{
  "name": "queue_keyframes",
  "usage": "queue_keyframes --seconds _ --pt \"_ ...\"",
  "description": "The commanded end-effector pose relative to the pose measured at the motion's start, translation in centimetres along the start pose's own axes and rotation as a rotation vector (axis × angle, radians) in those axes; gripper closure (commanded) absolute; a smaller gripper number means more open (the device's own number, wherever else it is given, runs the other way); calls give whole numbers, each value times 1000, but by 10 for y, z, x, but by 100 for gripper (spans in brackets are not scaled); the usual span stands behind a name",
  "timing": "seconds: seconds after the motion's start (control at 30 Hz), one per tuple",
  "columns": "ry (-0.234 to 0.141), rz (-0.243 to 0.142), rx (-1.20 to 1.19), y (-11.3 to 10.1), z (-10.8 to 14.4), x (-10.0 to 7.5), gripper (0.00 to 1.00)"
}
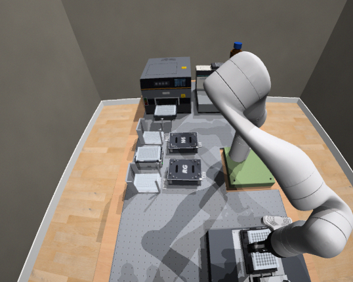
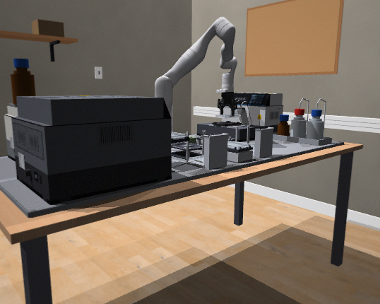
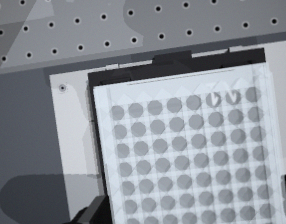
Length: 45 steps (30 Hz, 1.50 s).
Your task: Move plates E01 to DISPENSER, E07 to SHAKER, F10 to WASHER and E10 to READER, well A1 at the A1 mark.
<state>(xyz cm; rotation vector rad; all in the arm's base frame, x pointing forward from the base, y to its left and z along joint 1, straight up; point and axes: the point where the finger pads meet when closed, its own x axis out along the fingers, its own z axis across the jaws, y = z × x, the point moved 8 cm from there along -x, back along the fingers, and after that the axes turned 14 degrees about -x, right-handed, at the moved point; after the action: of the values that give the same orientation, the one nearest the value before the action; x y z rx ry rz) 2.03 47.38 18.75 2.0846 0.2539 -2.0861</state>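
- Got the gripper (image 1: 258, 247) (image 2: 227, 114) (image 3: 196, 204) closed on the sides of a clear well plate (image 1: 264, 259) (image 2: 225, 117) (image 3: 189, 160), at lower right in the top view; cannot read which code the plate bears.
- Holding it raised above a dark low instrument (image 1: 220, 249) (image 2: 239, 133), seen right of centre in the exterior view; cannot tell the station's name.
- Showing rows of round wells across the middle and right of the wrist view; slightly turned in that frame, with a dark carrier edge just beyond its upper end.
- Reaching with the pale arm (image 1: 281, 157) (image 2: 196, 53) from the green base (image 1: 251, 178) down to the lower right of the top view.
- Seeing another plate (image 1: 165, 110) on the tray at the front of the grey instrument (image 1: 166, 72), upper centre; one more plate (image 1: 148, 153) between the two walled racks, left of centre.
- Seeing clear plates low inside the upper rack (image 1: 139, 131) and the lower rack (image 1: 130, 174); nests N6 (image 1: 183, 140) and RG (image 1: 184, 170) standing bare just right of them.
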Motion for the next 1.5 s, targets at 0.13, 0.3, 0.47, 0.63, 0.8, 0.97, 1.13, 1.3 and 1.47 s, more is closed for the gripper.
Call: queue_keyframes --seconds 0.13,0.3,0.47,0.63,0.8,0.97,1.13,1.3,1.47 --pt "1 -2 0 0 0 6 6" --pt "1 -2 0 0 0 5 6" --pt "1 -2 0 0 0 5 6" --pt "1 -2 0 0 0 5 6" --pt "1 -2 0 0 0 11 6" --pt "1 -2 0 0 0 15 6" --pt "1 -2 0 0 0 21 6" --pt "1 -1 0 0 0 24 6" --pt "1 -2 0 0 0 24 6"
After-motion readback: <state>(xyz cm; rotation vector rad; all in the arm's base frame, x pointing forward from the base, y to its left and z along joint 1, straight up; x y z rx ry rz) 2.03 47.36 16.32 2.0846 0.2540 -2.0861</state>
